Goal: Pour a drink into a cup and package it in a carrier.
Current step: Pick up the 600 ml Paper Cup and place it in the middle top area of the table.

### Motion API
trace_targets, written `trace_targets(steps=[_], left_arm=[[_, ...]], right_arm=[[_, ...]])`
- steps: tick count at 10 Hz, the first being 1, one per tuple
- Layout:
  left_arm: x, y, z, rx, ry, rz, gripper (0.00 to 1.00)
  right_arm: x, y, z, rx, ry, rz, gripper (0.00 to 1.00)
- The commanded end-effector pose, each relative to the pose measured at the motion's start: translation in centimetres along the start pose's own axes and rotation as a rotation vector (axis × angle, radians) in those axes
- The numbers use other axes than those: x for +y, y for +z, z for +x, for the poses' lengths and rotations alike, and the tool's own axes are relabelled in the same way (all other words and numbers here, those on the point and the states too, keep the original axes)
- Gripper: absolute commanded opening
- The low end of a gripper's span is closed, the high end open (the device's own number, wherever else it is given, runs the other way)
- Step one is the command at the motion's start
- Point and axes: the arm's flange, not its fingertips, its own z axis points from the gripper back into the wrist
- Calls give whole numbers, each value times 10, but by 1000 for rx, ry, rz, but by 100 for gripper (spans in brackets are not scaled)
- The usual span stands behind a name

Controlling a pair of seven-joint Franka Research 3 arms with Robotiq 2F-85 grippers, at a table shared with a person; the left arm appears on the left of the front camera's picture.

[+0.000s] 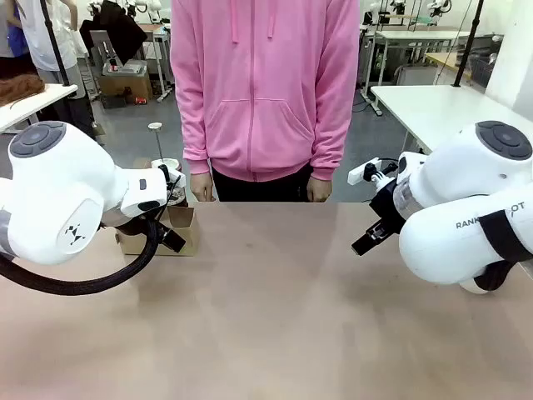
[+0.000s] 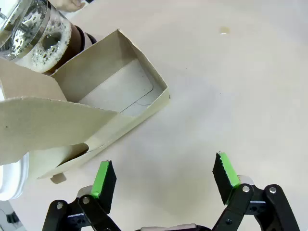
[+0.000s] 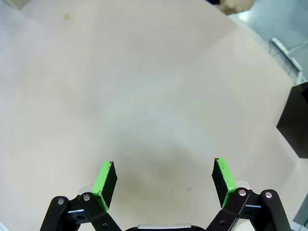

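The brown cardboard carrier (image 2: 103, 91) lies just ahead and left of my left gripper (image 2: 164, 166), which hangs open over bare table with nothing between its green pads. Behind the carrier stands the glass press jug, with the dark, foamy drink (image 2: 50, 41) inside. A white rounded rim (image 2: 9, 180) at the picture's left edge, beside the carrier, looks like the cup. From the front, the carrier (image 1: 185, 232) and the jug's plunger (image 1: 156, 127) show past my left arm. My right gripper (image 3: 163, 166) is open above empty table at the right side (image 1: 366, 242).
A person in a pink hoodie stands at the far edge, with hands (image 1: 201, 187) hanging by the table's rim. A black box (image 3: 296, 120) sits off to one side of my right gripper. The wide middle of the table (image 1: 275, 292) is bare.
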Motion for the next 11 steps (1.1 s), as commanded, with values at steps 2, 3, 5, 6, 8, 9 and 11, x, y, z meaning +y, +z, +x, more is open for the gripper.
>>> trace_targets(steps=[2, 3, 5, 6, 8, 9, 11], left_arm=[[0, 0, 0, 0, 0, 0, 100], [0, 0, 0, 0, 0, 0, 100], [0, 0, 0, 0, 0, 0, 100], [0, 0, 0, 0, 0, 0, 100], [0, 0, 0, 0, 0, 0, 100], [0, 0, 0, 0, 0, 0, 100], [0, 0, 0, 0, 0, 0, 100]], right_arm=[[0, 0, 0, 0, 0, 0, 100], [0, 0, 0, 0, 0, 0, 100], [0, 0, 0, 0, 0, 0, 100], [0, 0, 0, 0, 0, 0, 100], [0, 0, 0, 0, 0, 0, 100], [0, 0, 0, 0, 0, 0, 100], [-30, 48, 44, 26, -20, 68, 100]])
